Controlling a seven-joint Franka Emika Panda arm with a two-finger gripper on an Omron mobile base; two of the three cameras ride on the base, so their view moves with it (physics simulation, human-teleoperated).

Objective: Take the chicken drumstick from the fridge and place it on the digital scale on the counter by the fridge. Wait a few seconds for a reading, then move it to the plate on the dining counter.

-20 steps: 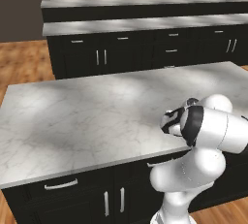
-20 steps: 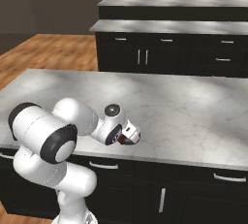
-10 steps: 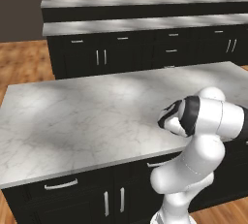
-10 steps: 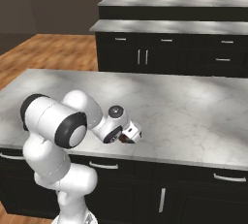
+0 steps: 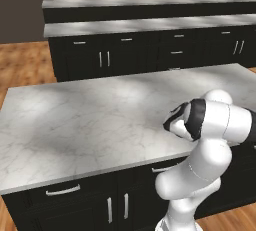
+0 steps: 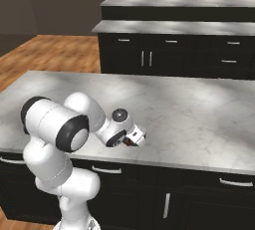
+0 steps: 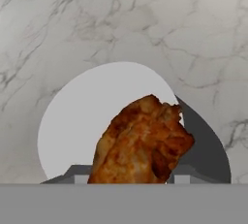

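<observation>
While low at counter (image 6: pixel 189 109) edge, tool (image 6: pixel 134 138) shut on chicken drumstick (image 7: pixel 141 141) over round pale disc (image 7: pixel 87 121).

light: soft, even, rendered | brightest: broad pale patches on the marbled counter (image 5: pixel 90 120) top | dim: back wall and black cabinet fronts (image 6: pixel 149 59) | shadow: dark crescent beside the white disc (image 7: pixel 97 121) in the hand view | glare: none | focus: slightly soft, coarse texture up close
</observation>
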